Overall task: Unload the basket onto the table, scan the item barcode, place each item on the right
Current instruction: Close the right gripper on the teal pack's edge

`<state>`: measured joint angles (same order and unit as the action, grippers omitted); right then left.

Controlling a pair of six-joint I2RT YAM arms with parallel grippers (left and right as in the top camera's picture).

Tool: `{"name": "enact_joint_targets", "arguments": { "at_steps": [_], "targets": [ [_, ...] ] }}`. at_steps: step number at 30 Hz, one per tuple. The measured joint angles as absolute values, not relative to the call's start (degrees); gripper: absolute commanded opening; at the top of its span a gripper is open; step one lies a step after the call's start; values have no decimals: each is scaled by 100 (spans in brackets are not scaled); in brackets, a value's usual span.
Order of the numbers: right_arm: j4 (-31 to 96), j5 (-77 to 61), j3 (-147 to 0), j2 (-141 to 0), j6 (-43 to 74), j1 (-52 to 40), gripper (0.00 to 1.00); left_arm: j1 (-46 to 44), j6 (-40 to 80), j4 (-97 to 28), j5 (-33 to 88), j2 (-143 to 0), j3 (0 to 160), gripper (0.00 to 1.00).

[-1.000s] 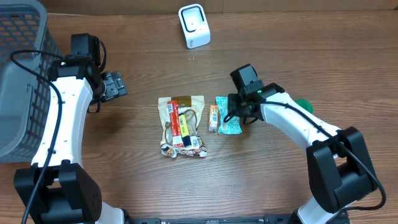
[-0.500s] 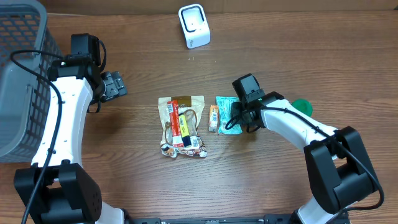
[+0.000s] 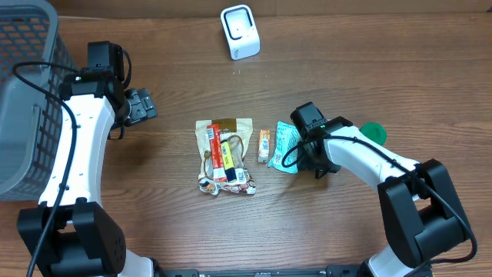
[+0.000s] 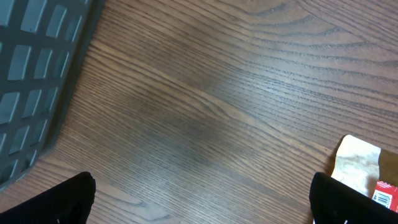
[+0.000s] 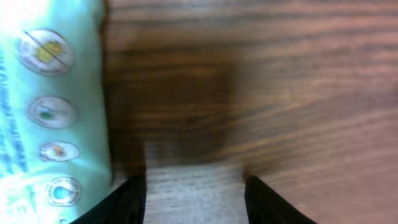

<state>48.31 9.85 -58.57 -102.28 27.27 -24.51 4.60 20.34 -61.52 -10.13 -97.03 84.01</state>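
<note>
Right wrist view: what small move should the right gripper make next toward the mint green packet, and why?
Probably slide sideways toward the mint green plastic packet: the right gripper stands open with only wooden table between its fingers, the packet just outside them.

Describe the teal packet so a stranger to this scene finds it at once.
Start at the white scanner at the far edge of the table and come down to the cluster of packets mid-table. The teal packet lies at its right end, beside the right gripper. Unlike the slim orange packet and the big tan pouch, it is mint green with small round icons.
</note>
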Motion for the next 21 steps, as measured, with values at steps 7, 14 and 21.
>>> {"name": "enact_joint_targets", "arguments": {
  "at_steps": [7, 14, 21],
  "targets": [
    [6182, 840, -6560, -10379, 2829, -2449, 54, 460, 2034, -6152, -1015, -9703, 8401, 100],
    [5140, 425, -7771, -10377, 2744, -2453, 21, 460, 2034, -6152, -1013, -9703, 8401, 100],
    [4123, 388, -7625, -10396, 2709, -2451, 7, 460, 2034, -6152, -1013, -9703, 8401, 100]
  ]
}}
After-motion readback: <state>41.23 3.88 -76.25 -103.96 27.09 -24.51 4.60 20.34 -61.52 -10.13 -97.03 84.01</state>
